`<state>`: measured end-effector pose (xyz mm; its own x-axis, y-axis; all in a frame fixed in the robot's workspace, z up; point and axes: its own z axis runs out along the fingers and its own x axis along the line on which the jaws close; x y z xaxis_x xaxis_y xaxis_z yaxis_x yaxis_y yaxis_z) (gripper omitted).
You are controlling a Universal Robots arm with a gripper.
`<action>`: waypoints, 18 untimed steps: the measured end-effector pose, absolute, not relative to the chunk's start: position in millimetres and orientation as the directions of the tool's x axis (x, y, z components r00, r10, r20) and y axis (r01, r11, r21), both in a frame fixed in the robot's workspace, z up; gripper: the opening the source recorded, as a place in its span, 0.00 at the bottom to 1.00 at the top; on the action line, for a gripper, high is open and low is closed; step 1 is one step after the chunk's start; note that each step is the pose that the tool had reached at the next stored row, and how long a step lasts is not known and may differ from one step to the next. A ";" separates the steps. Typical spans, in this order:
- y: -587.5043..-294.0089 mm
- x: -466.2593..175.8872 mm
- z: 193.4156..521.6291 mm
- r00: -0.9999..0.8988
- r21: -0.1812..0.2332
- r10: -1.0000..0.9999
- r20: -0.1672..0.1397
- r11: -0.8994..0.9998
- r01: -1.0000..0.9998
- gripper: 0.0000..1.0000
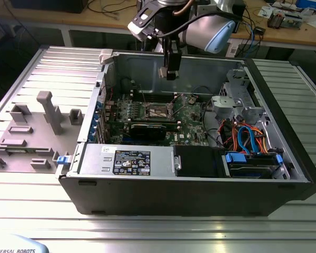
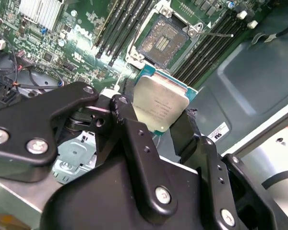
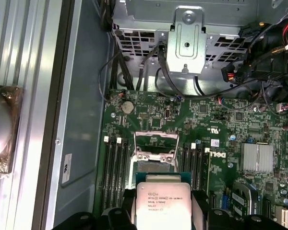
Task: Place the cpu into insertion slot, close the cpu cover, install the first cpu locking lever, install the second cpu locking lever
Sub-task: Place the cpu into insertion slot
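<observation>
Hanging above the open computer case (image 1: pixel 174 197), my jaws are clenched on the cpu (image 2: pixel 161 103), gripping it by two opposite edges with its silver-tan top turned toward both wrist views. The insertion slot (image 2: pixel 163 40) lies uncovered on the green motherboard (image 3: pixel 182 112) below, dark centre exposed, between banks of memory slots (image 2: pixel 120 28). The cpu hangs clear of it. The case rests on a ribbed metal table (image 1: pixel 147 232).

The computer case (image 1: pixel 200 195) sits at the exterior view's centre, the insertion slot (image 1: pixel 157 110) in its middle. The gripper (image 1: pixel 168 74) hangs at upper centre above it; in the second wrist view the cpu (image 2: pixel 159 106) sits between its fingers.
</observation>
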<state>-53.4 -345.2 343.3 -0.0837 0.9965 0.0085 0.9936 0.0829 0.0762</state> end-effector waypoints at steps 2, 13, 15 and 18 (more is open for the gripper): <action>-345.2 -53.4 341.1 -0.084 0.077 0.996 0.008 0.083 0.994 0.54; -345.2 -53.5 335.4 -0.084 0.080 0.996 0.008 0.083 0.993 0.54; -345.2 -53.5 334.6 -0.084 0.080 0.996 0.008 0.083 0.993 0.54; -345.2 -53.6 333.9 -0.084 0.081 0.996 0.008 0.083 0.993 0.54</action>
